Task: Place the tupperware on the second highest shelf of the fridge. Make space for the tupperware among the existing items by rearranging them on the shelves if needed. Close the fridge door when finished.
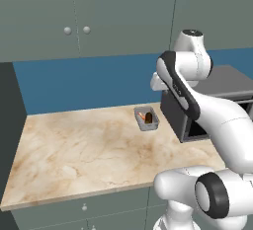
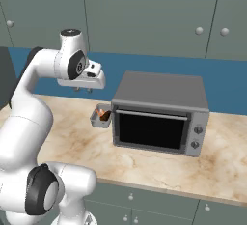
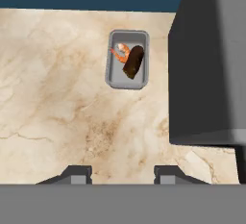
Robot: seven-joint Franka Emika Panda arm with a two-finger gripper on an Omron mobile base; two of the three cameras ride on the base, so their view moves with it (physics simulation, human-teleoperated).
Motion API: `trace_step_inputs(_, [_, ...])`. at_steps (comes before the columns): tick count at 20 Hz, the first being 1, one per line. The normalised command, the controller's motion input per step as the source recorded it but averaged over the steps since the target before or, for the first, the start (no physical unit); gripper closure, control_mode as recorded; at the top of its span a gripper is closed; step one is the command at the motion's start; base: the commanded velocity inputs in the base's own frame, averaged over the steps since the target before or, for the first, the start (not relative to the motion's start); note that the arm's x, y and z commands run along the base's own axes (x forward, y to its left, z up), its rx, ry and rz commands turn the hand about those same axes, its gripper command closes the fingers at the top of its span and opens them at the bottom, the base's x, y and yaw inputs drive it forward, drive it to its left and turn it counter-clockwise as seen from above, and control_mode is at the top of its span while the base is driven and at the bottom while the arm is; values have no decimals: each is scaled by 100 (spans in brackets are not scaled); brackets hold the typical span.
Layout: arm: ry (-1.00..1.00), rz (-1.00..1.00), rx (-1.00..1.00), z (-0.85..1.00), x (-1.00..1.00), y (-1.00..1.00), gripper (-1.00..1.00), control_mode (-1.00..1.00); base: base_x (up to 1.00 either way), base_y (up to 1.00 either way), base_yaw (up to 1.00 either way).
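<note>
Marble counter (image 1: pixel 74 150), blue wall (image 1: pixel 89 83), grey-green cupboards (image 1: pixel 99 12).

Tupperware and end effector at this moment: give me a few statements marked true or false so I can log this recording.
1. The tupperware sits on the marble counter. True.
2. The tupperware is on top of the microwave. False: it rests on the counter beside the microwave's side wall.
3. The end effector is closed on the tupperware. False: its fingers are spread apart and hold nothing, with the tub some way ahead of them in the hand view.
4. The tupperware holds orange and brown food. True.
5. The microwave door is hanging open. False: the right base view shows its dark glass door shut.
</note>
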Motion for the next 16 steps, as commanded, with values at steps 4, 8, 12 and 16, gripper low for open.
trace_step_inputs(4, [0, -2, -1, -21, -1, 0, -100, -100, 0, 0, 0])
trace_step_inputs(8, [0, -1, -2, -69, 0, 9, -100, -100, 0, 0, 0])
trace_step_inputs(12, [0, 0, -6, -68, 5, 48, -100, -100, 0, 0, 0])
trace_step_inputs(16, [0, 0, -2, -55, 28, 49, -100, -100, 0, 0, 0])
